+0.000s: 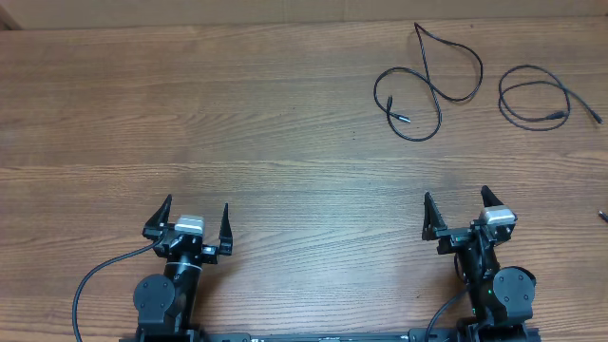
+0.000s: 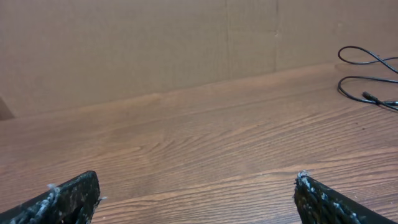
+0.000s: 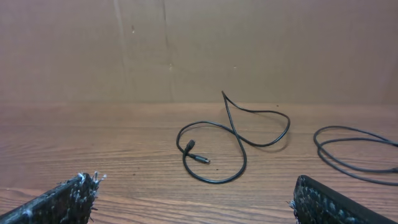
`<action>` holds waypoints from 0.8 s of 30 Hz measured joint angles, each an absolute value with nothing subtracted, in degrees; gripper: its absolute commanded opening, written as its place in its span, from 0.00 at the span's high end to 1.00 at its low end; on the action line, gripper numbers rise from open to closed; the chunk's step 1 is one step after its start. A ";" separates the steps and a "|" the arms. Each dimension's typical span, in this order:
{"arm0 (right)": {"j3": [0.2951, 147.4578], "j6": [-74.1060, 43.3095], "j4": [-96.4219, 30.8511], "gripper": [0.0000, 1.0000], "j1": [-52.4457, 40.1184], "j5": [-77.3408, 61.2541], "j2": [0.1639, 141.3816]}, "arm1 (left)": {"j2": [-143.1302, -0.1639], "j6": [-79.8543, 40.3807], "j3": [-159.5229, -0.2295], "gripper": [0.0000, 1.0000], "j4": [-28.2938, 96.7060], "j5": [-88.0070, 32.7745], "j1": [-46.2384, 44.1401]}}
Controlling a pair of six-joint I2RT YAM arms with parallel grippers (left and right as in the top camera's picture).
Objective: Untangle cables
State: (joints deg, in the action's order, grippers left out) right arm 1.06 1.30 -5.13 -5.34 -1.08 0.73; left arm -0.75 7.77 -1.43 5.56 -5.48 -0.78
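Two thin black cables lie apart at the far right of the wooden table. One cable (image 1: 432, 85) forms a figure-eight loop; it also shows in the right wrist view (image 3: 239, 140) and at the right edge of the left wrist view (image 2: 368, 78). The second cable (image 1: 537, 100) is coiled in a loop to its right, also in the right wrist view (image 3: 354, 152). My left gripper (image 1: 190, 220) is open and empty near the front left, its jaws wide in the left wrist view (image 2: 196, 196). My right gripper (image 1: 465, 211) is open and empty, well in front of the cables (image 3: 193, 199).
A brown cardboard wall (image 3: 199, 43) stands along the table's far edge. A thick black arm wire (image 1: 95, 275) loops beside the left arm base. A small dark object (image 1: 603, 215) sits at the right edge.
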 measured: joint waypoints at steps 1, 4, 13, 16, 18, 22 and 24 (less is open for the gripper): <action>1.06 1.26 -5.15 0.00 -5.34 -1.04 0.73 | -0.75 7.77 -1.43 0.00 5.52 -5.48 -0.78; 1.06 1.28 -5.15 0.00 -5.34 -1.06 0.73 | -0.75 7.90 -1.04 0.00 4.23 -5.30 -0.78; 1.06 1.28 -5.15 0.00 -5.34 -1.06 0.73 | -0.75 7.94 -0.82 0.00 4.27 -5.26 -0.78; 1.06 1.30 -5.15 0.00 -5.34 -1.04 0.73 | -0.75 7.94 -0.78 0.01 4.25 -5.26 -0.78; 1.06 1.26 -5.17 0.00 -5.34 -1.06 0.73 | -0.75 7.94 -0.78 0.01 4.25 -5.26 -0.78; 1.06 1.28 -5.17 0.00 -5.34 -1.06 0.73 | -0.75 7.92 -0.78 0.00 4.25 -5.26 -0.78; 1.06 1.28 -5.15 0.00 -5.34 -1.08 0.73 | -0.75 7.94 -0.78 0.00 4.25 -5.23 -0.78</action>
State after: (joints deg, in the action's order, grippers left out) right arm 1.06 1.28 -5.15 -5.34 -1.08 0.73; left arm -0.75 7.94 -0.78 4.25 -5.23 -0.78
